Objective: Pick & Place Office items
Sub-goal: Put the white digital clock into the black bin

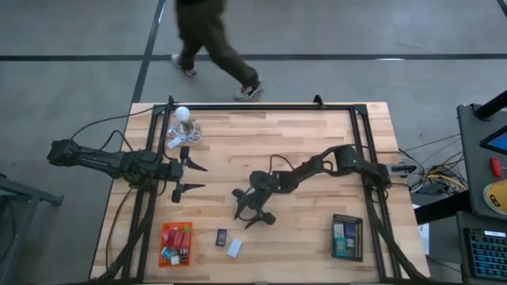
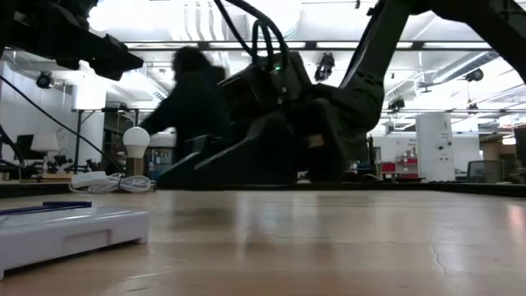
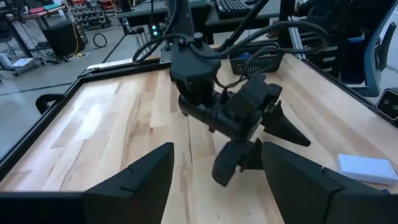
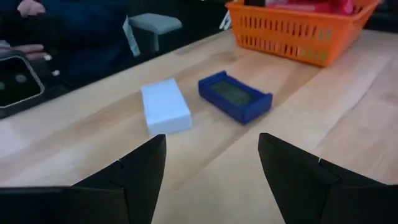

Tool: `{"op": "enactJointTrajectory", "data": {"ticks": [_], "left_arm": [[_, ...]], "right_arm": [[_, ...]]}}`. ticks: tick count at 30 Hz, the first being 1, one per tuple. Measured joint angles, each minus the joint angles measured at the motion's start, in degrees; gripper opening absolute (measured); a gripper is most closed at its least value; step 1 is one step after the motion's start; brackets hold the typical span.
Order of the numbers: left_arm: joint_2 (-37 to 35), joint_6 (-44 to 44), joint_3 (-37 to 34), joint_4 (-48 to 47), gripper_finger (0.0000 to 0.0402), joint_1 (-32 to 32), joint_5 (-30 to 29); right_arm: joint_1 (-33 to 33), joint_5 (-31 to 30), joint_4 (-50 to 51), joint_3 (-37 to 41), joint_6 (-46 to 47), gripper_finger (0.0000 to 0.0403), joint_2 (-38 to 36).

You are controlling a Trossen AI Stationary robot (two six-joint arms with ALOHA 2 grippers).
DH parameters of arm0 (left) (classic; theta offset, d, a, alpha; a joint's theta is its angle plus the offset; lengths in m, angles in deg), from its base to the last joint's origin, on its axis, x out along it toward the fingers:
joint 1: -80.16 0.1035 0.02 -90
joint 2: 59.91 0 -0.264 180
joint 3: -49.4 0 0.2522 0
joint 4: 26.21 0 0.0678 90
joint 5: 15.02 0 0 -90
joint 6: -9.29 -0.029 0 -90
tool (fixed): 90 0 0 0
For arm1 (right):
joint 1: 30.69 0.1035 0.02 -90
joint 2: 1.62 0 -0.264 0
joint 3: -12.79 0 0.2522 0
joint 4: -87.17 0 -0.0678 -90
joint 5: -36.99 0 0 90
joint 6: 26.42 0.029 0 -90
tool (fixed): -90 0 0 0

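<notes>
While I scan the high view from the left edge, my left arm lies stretched across the counter (image 1: 317,229), its left claw (image 1: 192,177) hovering at left of centre, the two dark tapered fingers spread and empty. Just above it in the frame sit a white round bulb (image 1: 182,114) and its coiled cord (image 1: 179,139), near the counter's top-left corner. At lower left stands the orange ribbed tray (image 1: 175,243), packed with small red, green and white office items (image 1: 179,237). To its right, on bare butcher-block wood, lie a navy rectangular piece (image 1: 221,237) and a white block (image 1: 234,248), close together but not touching; nothing stands between them and the claw above.

My right arm bends in from the right rail, elbow raised, wrist angled down; the right claw (image 1: 253,212) hangs at centre, fingers wide apart and holding nothing, pointed at those two pieces. At lower right rests the black ribbed tray (image 1: 347,237) with teal pieces inside. A person (image 1: 212,43) walks past beyond the counter's top edge.
</notes>
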Motion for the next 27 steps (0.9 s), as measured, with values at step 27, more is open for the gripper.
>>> {"op": "enactJointTrajectory", "data": {"ticks": [27], "left_arm": [[0.1,0.0,0.0,0.0,0.0248,0.0,0.0]], "right_arm": [[5.3,-6.2,3.3,-4.6,-9.3,0.0249,3.0]]}}
